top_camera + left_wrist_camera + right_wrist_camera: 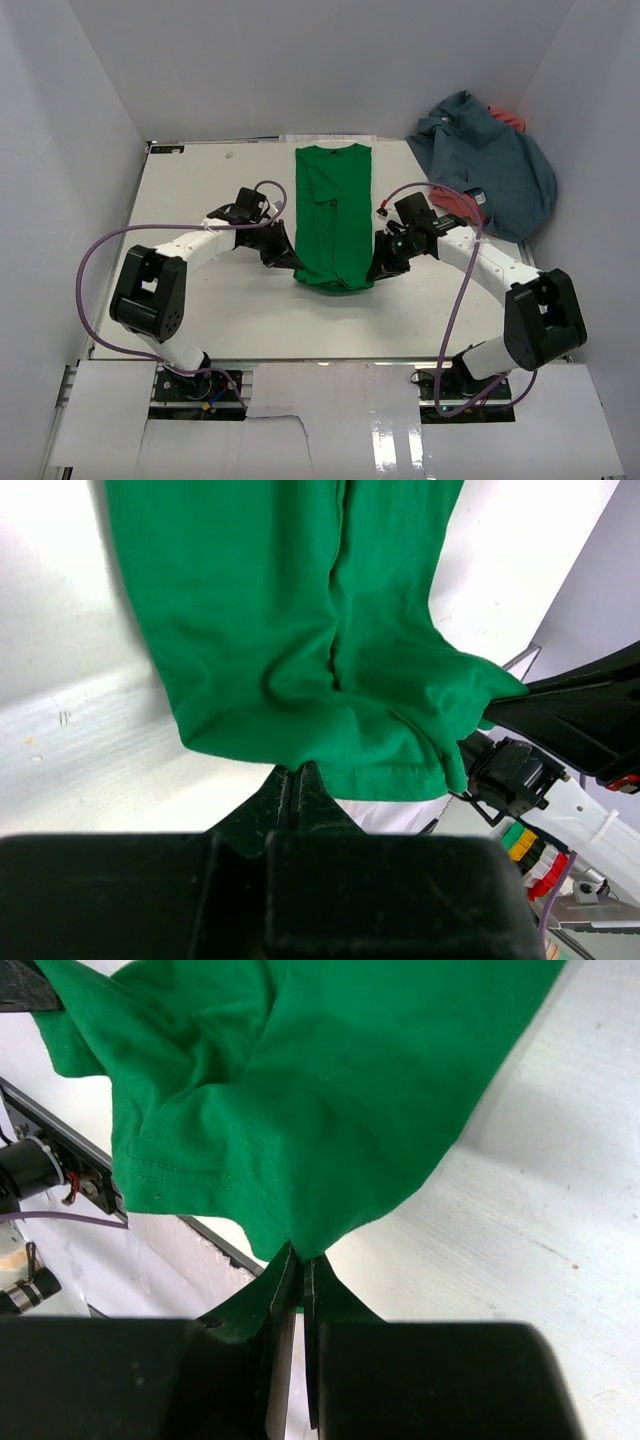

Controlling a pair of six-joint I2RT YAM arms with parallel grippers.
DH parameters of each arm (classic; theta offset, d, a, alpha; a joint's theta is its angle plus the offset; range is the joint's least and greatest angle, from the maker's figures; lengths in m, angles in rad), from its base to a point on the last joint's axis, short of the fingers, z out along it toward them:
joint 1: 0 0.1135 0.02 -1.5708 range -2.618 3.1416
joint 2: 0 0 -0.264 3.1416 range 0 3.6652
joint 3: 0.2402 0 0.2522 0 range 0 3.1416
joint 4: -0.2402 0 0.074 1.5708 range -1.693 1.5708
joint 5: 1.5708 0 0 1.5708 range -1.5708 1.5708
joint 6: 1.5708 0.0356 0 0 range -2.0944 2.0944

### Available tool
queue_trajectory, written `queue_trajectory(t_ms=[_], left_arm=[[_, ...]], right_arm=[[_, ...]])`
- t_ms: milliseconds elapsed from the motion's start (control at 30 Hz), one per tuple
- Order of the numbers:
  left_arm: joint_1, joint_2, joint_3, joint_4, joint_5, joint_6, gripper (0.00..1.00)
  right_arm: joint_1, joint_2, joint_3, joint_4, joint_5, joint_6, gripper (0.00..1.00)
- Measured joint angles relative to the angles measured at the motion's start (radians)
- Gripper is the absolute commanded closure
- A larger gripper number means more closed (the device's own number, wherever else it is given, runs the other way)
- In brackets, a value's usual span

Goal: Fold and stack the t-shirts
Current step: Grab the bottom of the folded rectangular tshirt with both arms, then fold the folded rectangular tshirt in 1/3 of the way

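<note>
The green t-shirt [335,215] lies in a long narrow strip down the middle of the table, collar at the far end. Its near hem is raised off the surface. My left gripper [298,265] is shut on the hem's left corner, and in the left wrist view the green t-shirt [300,630] hangs from the closed left gripper [297,770]. My right gripper [372,272] is shut on the right corner, where the green t-shirt [300,1080] bunches into the closed right gripper [303,1258]. The blue-grey t-shirt [490,160] sits crumpled at the back right, with the coral red t-shirt [460,203] peeking from under it.
The white table [200,300] is walled by white panels on the left, back and right. Purple cables loop from both arms. The crumpled pile hangs over the table's right edge.
</note>
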Motion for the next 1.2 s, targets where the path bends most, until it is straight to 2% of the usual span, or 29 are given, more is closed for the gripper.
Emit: queue_trajectory(t_ms=[500,800,1200], left_arm=[[0.071,0.130,0.244,-0.069,0.020,0.041,1.00],[0.076,0.227,0.346,-0.109,0.019,0.055,1.00],[0.092,0.324,0.584,-0.188,0.013,0.079,1.00]], right_arm=[[-0.039,0.134,0.169,-0.033,0.011,-0.033,0.92],[-0.046,0.240,0.298,-0.055,0.011,-0.050,0.92],[-0.066,0.327,0.456,-0.094,0.014,-0.069,0.92]])
